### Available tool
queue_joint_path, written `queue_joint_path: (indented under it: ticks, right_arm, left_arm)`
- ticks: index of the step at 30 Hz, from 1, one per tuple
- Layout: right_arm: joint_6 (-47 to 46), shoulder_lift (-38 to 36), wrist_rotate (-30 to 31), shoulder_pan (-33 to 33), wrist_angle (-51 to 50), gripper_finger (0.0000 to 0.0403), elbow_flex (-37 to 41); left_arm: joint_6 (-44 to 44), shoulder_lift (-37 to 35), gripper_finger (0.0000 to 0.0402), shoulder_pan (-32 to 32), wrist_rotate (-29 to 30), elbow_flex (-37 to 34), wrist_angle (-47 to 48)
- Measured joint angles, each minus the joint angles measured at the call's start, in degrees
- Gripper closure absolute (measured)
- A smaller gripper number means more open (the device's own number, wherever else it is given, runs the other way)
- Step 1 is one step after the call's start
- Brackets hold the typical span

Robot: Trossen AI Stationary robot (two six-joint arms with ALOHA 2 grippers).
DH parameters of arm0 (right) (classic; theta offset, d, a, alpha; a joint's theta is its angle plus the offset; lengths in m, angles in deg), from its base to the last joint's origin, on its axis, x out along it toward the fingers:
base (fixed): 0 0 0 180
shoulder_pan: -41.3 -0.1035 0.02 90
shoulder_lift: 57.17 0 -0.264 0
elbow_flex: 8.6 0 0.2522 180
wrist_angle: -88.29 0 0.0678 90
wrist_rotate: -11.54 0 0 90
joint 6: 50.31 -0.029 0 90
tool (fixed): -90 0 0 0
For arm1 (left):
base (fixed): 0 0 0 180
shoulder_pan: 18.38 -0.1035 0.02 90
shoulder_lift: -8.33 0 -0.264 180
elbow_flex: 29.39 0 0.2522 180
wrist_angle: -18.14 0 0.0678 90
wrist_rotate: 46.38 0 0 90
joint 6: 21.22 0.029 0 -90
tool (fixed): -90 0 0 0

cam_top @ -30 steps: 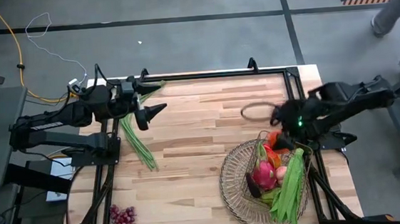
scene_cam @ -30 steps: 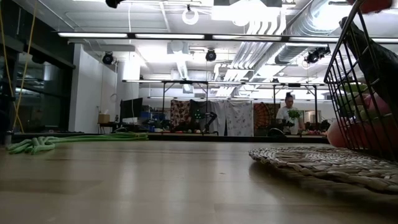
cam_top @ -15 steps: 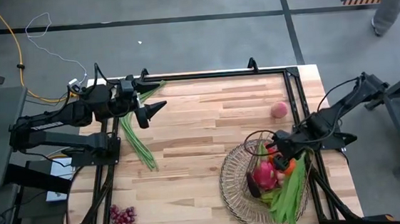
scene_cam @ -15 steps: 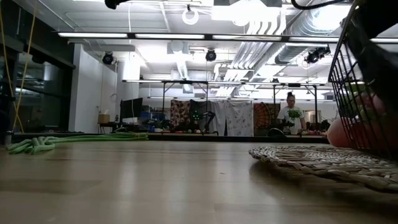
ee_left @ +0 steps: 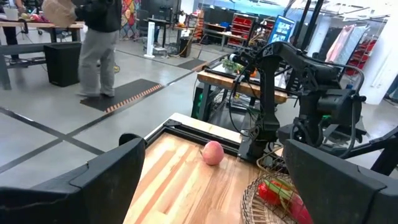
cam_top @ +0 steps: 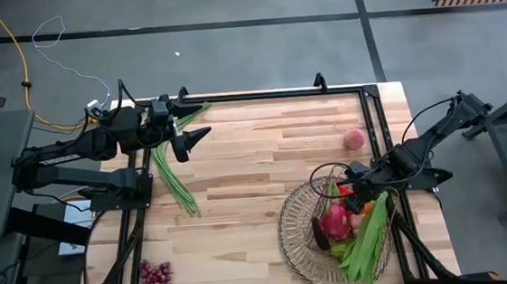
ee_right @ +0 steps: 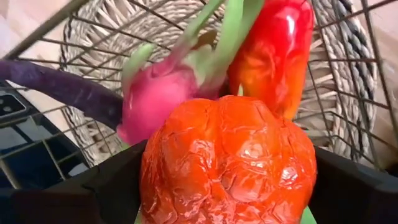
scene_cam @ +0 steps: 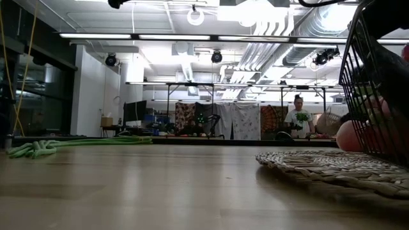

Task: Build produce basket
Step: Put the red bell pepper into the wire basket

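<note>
The tan basket sits at the table's near right with a dark wire lattice around it. In it lie a pink dragon fruit, a red pepper, a purple eggplant and green beans. My right gripper is over the basket's far side, opening around the orange-red pumpkin. A peach rests on the table beyond the basket. A bean bunch and grapes lie on the left. My left gripper waits open at the far left. My right gripper is letting go of the pumpkin at its two opposite sides, one dark finger on each. It reaches in from the table's right side, slanting down. The pumpkin sits just above the dragon fruit and pepper; whether it touches them I cannot tell.
The black table frame runs along the right edge beside the basket. Bare wood lies between the bean bunch and the basket. In the left wrist view a person stands in the room beyond the table.
My right gripper has swung from the far right part of the table toward the near edge and down over the basket, carrying the pumpkin, then nearly stopped. The peach on the table now shows where the arm stood before.
</note>
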Motion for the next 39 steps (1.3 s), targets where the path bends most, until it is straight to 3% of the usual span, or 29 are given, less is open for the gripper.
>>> queue_joint_path:
  ticks: [13, 17, 39]
  right_arm:
    - [4.5, 0.0, 0.5, 0.0, -0.3, 0.0048, 0.0]
    - [6.6, 0.0, -2.1, 0.1, 0.0, 0.0048, 0.0]
    - [12.0, 0.0, 0.5, 0.1, -0.8, 0.0047, 0.0]
  left_arm:
    - [0.0, 0.0, 0.0032, 0.0, 0.0, 0.0, 0.0]
    - [0.0, 0.0, 0.0032, 0.0, -0.2, 0.0, 0.0]
    - [0.0, 0.0, 0.0032, 0.0, -0.1, 0.0, 0.0]
